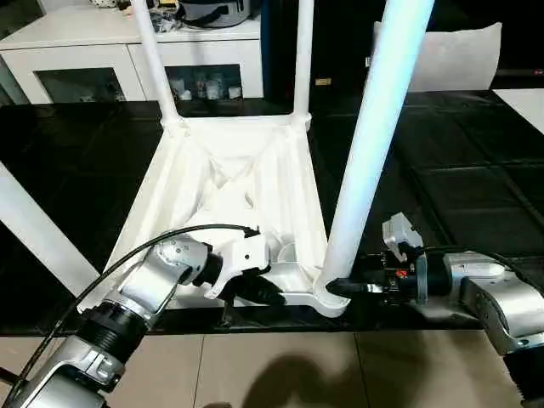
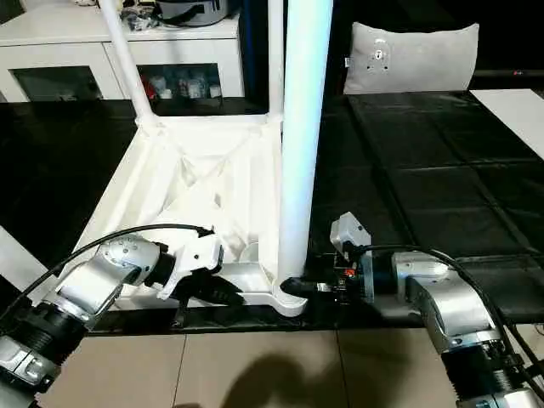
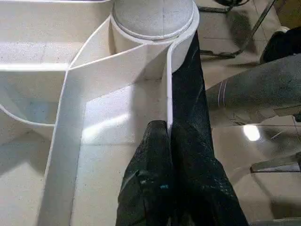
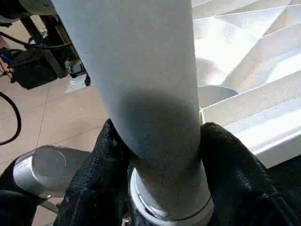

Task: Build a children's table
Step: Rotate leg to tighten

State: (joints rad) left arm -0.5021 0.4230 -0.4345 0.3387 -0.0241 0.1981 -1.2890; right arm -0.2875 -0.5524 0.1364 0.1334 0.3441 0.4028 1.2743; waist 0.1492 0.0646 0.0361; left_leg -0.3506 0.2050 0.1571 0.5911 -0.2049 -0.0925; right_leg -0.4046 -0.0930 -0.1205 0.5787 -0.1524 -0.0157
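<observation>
Currently the children's table (image 1: 229, 195) is seen lying upside down on the dark surface (image 1: 459, 161), ribbed underside up, near the front edge. Two legs (image 1: 155, 59) are already standing in the far corner sockets. A third leg (image 1: 374, 144) is planted upright in the near corner socket on the robot's right; whether it is fully seated cannot be told. The fourth leg (image 1: 34, 234) is seen standing upright at the left, so the near left corner is judged to have its leg already. Most of the assembly is therefore judged done, with the third leg perhaps left to be seated and the table left to be turned upright.

The left tool (image 3: 169, 136) is clenched on the thin near rim wall (image 3: 168, 84) of the tabletop, one finger on each side of it, so that the top is steadied. The right tool (image 4: 157, 155) is wrapped about the base of the third leg just above its socket, both pads (image 4: 230, 165) pressed against the leg, and the leg is grasped there.
</observation>
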